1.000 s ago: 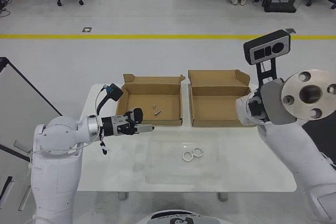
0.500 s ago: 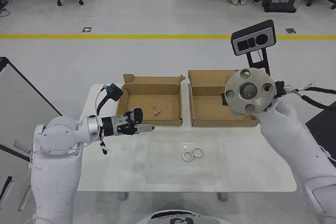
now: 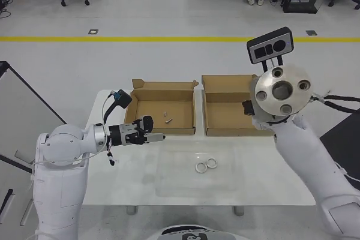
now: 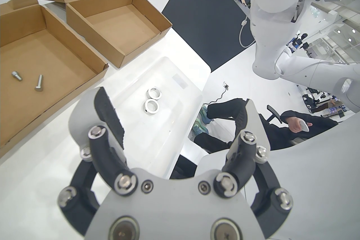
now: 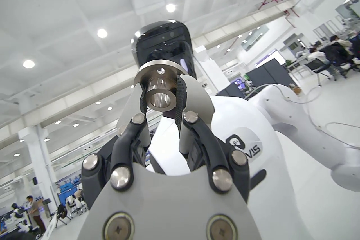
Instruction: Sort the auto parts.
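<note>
while flange [image 5: 160, 89] hangs aloft, right box [image 3: 211, 114] waits

its hub is clamped in the right gripper [image 5: 161, 98], high beside that box. carry step in hand, i judge; next, lower inside, then release. left gripper [image 4: 173, 106] gapes wide by the left box [image 3: 145, 114].

From here the round flanged steel part [image 5: 159, 67] shows a smooth satin sheen, pinched between the ribbed black rubbery pads [image 5: 181, 96] of the right gripper [image 5: 161, 97]. The brown cardboard box [image 3: 145, 114] holding dull grey metal bolts [image 4: 39, 83] and the neighbouring brown cardboard box [image 3: 228, 117] look matt. Bright silvery metal rings [image 4: 152, 106] lie on a clear glossy plastic tray [image 4: 166, 66] atop the glossy white counter [image 3: 120, 180].
</note>
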